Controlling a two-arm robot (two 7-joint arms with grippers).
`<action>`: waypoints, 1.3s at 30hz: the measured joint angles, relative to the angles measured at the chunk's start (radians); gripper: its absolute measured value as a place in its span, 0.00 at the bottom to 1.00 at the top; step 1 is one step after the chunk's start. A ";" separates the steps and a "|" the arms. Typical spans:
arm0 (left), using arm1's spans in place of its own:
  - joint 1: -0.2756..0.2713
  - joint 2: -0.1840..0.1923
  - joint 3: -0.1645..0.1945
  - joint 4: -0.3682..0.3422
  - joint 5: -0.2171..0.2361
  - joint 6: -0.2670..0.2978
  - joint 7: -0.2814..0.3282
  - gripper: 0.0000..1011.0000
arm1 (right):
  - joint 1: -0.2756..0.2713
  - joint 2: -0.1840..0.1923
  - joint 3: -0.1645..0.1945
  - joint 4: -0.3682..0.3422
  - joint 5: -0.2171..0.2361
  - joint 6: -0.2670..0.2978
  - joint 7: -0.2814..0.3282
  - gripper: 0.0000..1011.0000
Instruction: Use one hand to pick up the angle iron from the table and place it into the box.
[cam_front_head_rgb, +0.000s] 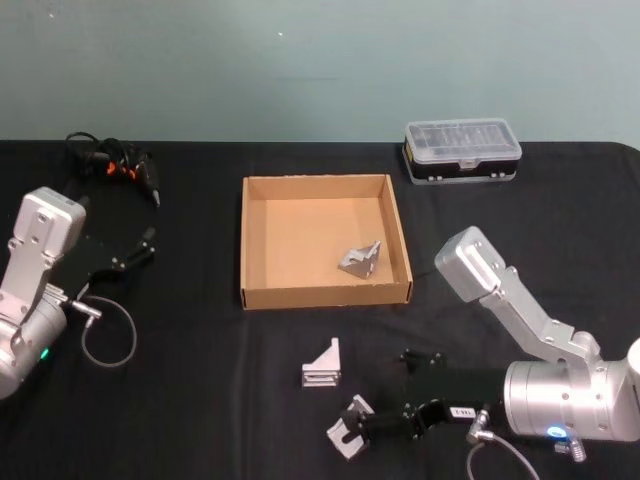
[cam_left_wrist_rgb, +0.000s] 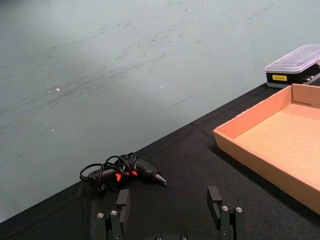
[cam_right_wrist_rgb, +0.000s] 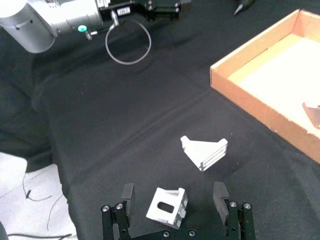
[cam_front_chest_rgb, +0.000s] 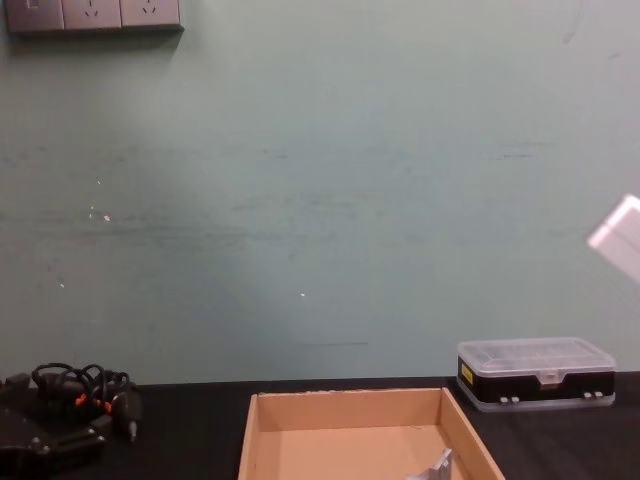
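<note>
Angle iron (cam_right_wrist_rgb: 167, 206) inside spread right gripper (cam_right_wrist_rgb: 173, 194)

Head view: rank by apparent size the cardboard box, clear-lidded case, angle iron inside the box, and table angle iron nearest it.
1. Wide brown cardboard box
2. Black clear-lidded plastic case
3. Silver metal angle iron in the box and angle iron outside nearest it: alike, unranked

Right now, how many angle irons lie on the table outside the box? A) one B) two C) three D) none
B: the far angle iron lies before the box, the near angle iron sits between the open fingers of the right gripper, and the third angle iron is already inside the box; the left gripper idles, open, at the left of the table.
</note>
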 joint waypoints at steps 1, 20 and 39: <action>0.000 0.000 0.000 0.000 0.000 0.000 0.000 1.00 | 0.003 0.001 -0.005 0.003 0.000 0.001 0.000 0.99; 0.000 0.000 0.000 0.000 0.000 0.000 0.000 1.00 | 0.059 -0.008 -0.105 0.092 -0.014 -0.021 0.000 0.99; 0.000 0.000 0.000 0.000 0.000 0.000 0.000 1.00 | 0.089 -0.002 -0.140 0.112 -0.006 -0.041 0.001 0.68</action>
